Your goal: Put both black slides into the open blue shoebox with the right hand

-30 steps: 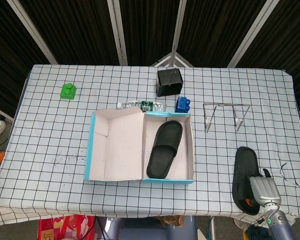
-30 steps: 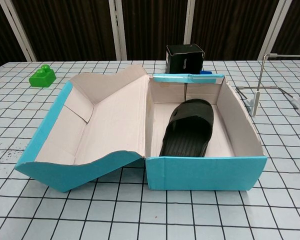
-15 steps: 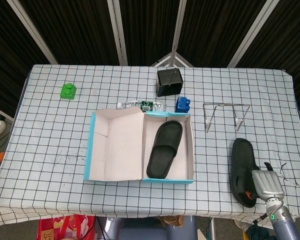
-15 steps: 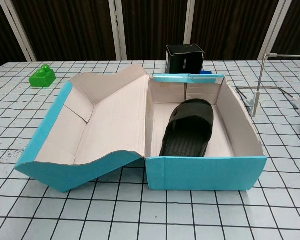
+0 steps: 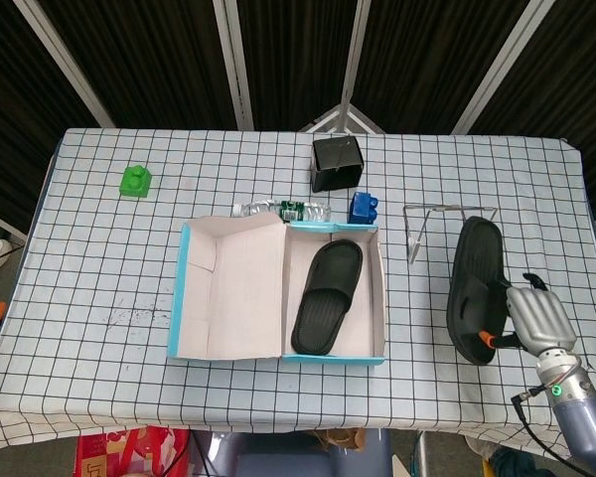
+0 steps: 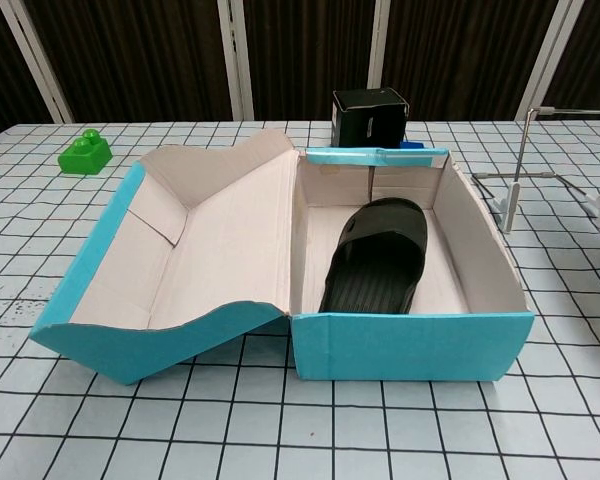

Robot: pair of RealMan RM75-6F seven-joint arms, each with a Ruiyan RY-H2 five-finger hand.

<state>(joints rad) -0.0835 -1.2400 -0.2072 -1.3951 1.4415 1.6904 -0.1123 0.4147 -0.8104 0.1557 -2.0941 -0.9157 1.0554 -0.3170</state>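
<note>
One black slide (image 5: 327, 298) is already in the blue shoebox (image 5: 375, 298); the second slide (image 5: 473, 281) is grasped by the right hand (image 5: 536, 318) and must be carried leftward into the box.

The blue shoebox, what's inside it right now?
One black slide lies in the right compartment of the blue shoebox. The box floor under it is hidden. The second slide is outside, held by the right hand.
</note>
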